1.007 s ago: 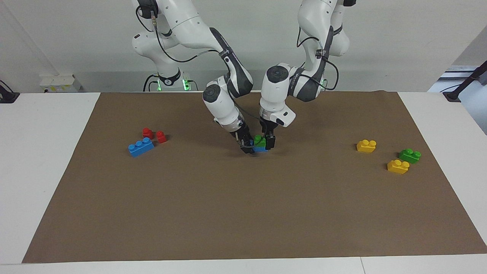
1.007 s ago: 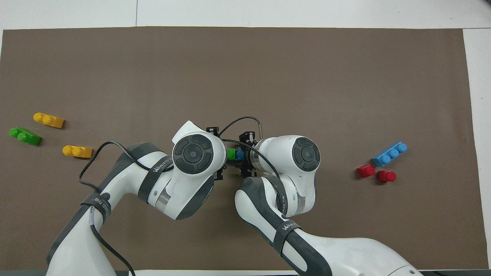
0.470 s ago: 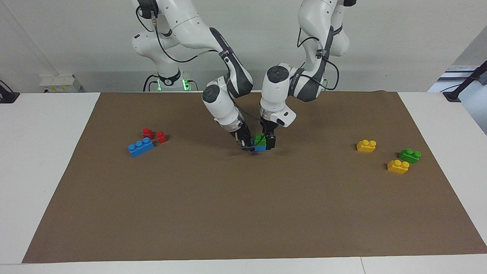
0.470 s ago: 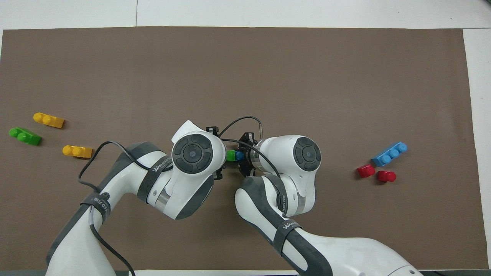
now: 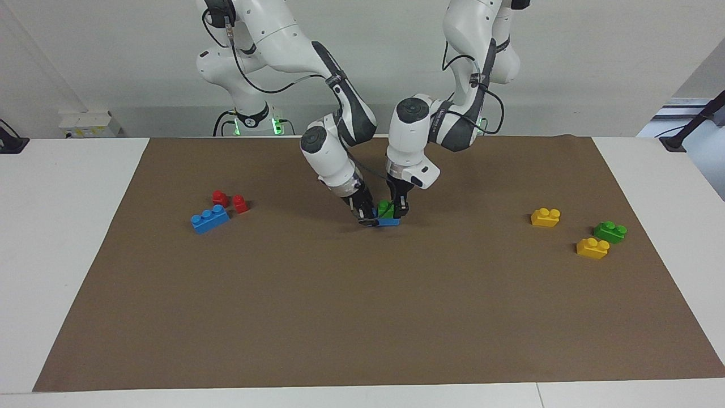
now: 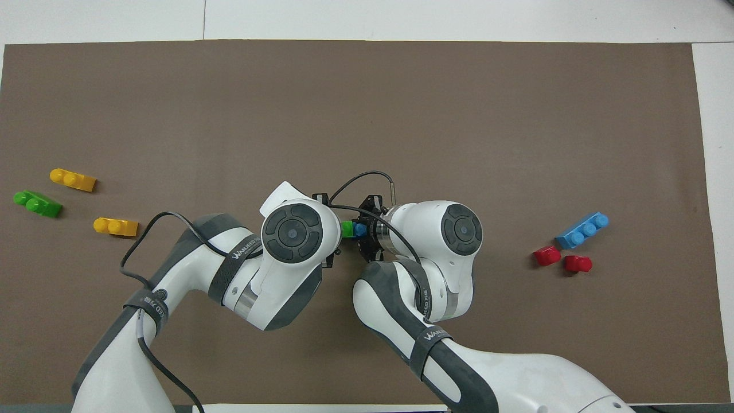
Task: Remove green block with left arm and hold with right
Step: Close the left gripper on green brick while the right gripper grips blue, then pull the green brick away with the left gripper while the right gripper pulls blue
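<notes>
The green block (image 5: 386, 209) sits pressed on top of a blue brick (image 5: 389, 221) in the middle of the brown mat. In the overhead view the green block (image 6: 347, 229) and the blue brick (image 6: 359, 230) show in the narrow gap between the two wrists. My left gripper (image 5: 394, 212) comes straight down with its fingers shut on the green block. My right gripper (image 5: 368, 218) leans in from the right arm's end and is shut on the blue brick's end, low at the mat.
A second green block (image 5: 610, 232) and two yellow bricks (image 5: 545, 217) (image 5: 592, 248) lie toward the left arm's end. A blue three-stud brick (image 5: 210, 219) and two small red bricks (image 5: 220, 198) (image 5: 241, 203) lie toward the right arm's end.
The left hand has barely moved, but its fingers now sit tighter against the green block. The stack and the right gripper have barely moved.
</notes>
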You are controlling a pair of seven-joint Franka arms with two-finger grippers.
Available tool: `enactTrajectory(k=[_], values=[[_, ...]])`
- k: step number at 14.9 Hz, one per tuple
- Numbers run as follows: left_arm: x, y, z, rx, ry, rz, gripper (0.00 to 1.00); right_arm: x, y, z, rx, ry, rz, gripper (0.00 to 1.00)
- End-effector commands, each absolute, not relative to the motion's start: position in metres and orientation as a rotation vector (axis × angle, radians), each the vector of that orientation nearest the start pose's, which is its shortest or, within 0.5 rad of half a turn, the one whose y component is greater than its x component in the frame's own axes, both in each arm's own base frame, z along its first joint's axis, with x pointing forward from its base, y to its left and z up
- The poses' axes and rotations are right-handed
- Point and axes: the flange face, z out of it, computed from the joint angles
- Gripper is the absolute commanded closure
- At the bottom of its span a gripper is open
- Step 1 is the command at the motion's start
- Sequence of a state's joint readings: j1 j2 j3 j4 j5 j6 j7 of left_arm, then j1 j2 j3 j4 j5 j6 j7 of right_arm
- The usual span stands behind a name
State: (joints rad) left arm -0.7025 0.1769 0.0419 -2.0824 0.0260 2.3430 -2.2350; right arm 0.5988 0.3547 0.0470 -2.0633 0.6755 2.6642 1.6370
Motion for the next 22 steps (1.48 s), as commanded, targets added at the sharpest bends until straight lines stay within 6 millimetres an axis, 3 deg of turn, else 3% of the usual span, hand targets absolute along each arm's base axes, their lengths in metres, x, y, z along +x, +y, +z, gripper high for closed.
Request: enactTrajectory(k=[1,6,9,10,11,13,15,17,18,20,22], values=[[0.471,-0.339,0.384,-2.326,-2.285,-0.113,1.00,0.495,0.355,0.280,-1.948,1.920,0.378,1.00],[0.484,-0.270,0.467,-2.365,-2.233,-0.116,1.00,0.495,0.355,0.280,-1.950,1.918,0.379,1.00],[0.497,-0.210,0.493,-2.438,-2.133,-0.085,1.00,0.513,0.336,0.296,-1.946,1.900,0.387,1.00],[0.502,-0.190,0.496,-2.484,-2.068,-0.067,1.00,0.529,0.314,0.311,-1.985,1.864,0.412,1.00],[0.508,-0.171,0.494,-2.527,-2.007,-0.055,1.00,0.549,0.278,0.325,-2.033,1.807,0.445,1.00],[0.520,-0.135,0.494,-2.577,-1.954,-0.053,1.00,0.581,0.193,0.344,-2.095,1.694,0.480,1.00],[0.530,-0.096,0.494,-2.619,-1.914,-0.060,1.00,0.596,0.108,0.340,-2.183,1.595,0.431,1.00],[0.543,-0.058,0.493,-2.668,-1.882,-0.062,1.00,0.595,0.052,0.333,-2.213,1.581,0.453,1.00],[0.553,-0.043,0.481,-2.673,-1.853,-0.058,1.00,0.594,0.019,0.329,-2.189,1.618,0.466,1.00],[0.569,-0.011,0.469,-2.688,-1.830,-0.088,1.00,0.590,-0.019,0.319,-2.172,1.632,0.468,1.00],[0.587,0.005,0.448,-2.692,-1.806,-0.117,1.00,0.584,-0.032,0.308,-2.190,1.609,0.469,1.00]])
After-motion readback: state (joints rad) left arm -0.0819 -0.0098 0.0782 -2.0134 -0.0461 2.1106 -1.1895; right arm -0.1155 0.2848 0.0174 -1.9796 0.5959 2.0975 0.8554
